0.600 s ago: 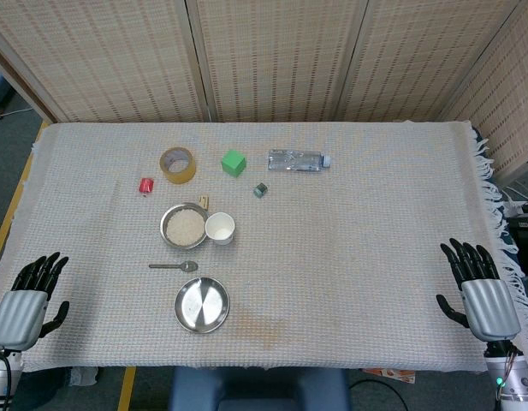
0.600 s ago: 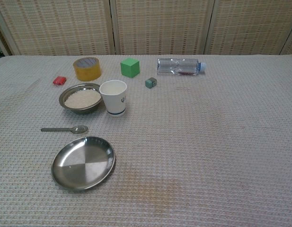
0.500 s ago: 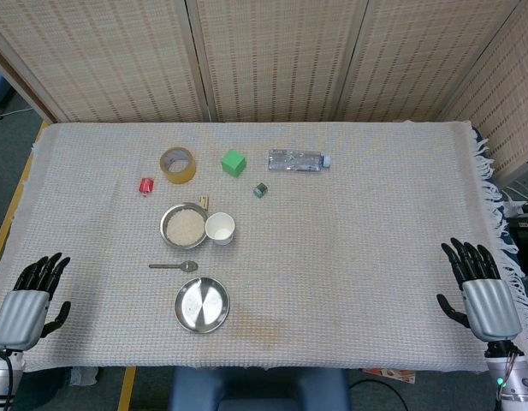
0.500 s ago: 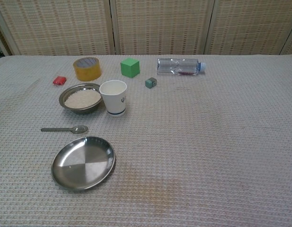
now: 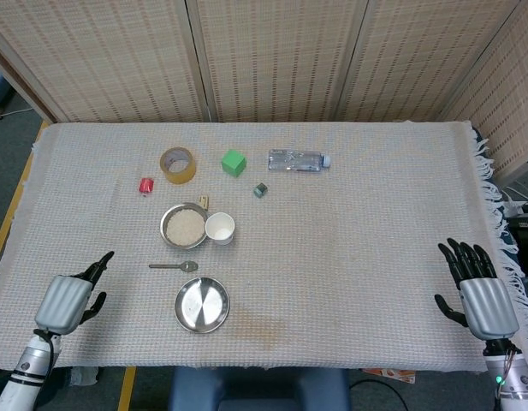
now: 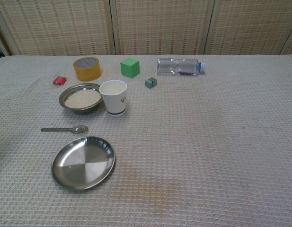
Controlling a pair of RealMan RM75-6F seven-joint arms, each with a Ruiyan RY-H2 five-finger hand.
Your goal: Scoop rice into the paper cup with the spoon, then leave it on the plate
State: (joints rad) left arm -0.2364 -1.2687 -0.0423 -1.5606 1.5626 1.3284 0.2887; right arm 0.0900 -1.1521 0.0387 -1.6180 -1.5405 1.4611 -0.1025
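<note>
surface: table (image 5: 358, 248) under a beige waffle-weave cloth, fringe at right edge; woven reed screens across the top.
writing: small dark mark on paper cup (image 6: 114, 97), unreadable.
spoon (image 5: 174, 266): flat on cloth, left of centre, between rice bowl (image 5: 183, 226) and plate (image 5: 202, 304); cup touches bowl's right rim.
left hand (image 5: 69, 298): lower left, empty, fingers partly hidden, can't tell; spoon lies right of it, apart.
right hand (image 5: 477, 291): lower right, fingers spread, empty, well apart.

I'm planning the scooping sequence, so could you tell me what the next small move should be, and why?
Probably carry the left hand over to the spoon and grasp its handle. The spoon lies untouched on the cloth between the rice bowl and the plate, its handle pointing toward that hand, which holds nothing.
</note>
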